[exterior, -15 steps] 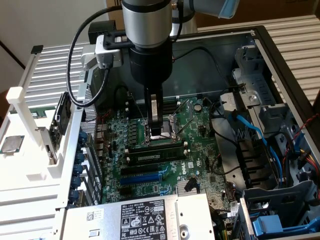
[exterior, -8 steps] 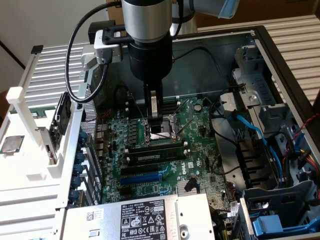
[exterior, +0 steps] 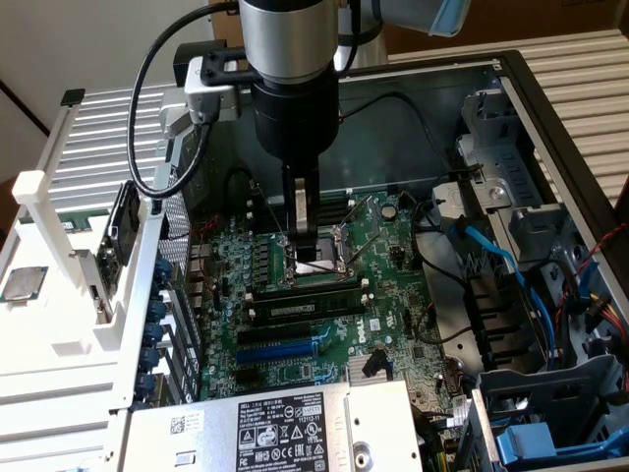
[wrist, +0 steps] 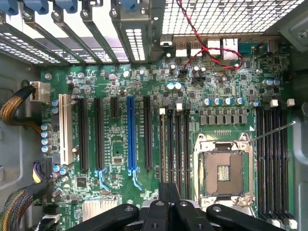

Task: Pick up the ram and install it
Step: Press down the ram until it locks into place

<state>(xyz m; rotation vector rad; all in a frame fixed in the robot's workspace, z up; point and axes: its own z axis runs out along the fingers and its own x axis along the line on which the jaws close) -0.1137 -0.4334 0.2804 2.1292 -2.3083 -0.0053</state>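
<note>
Inside open case (exterior: pixel 550 118), closed gripper (exterior: pixel 300 236) hangs over motherboard (exterior: pixel 393 295), ram (exterior: pixel 300 307) seated.

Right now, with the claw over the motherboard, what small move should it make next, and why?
Probably shift the claw sideways until it stands above the ram. It is shut with nothing in it, over the open CPU socket, while the ram lies just beside that socket. Whether the ram is fully seated, I cannot tell.

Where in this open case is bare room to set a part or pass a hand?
Free: the case panel behind the motherboard, and the power supply top. Crowded: the cables at the exterior view's right; gripper over the CPU socket.
</note>
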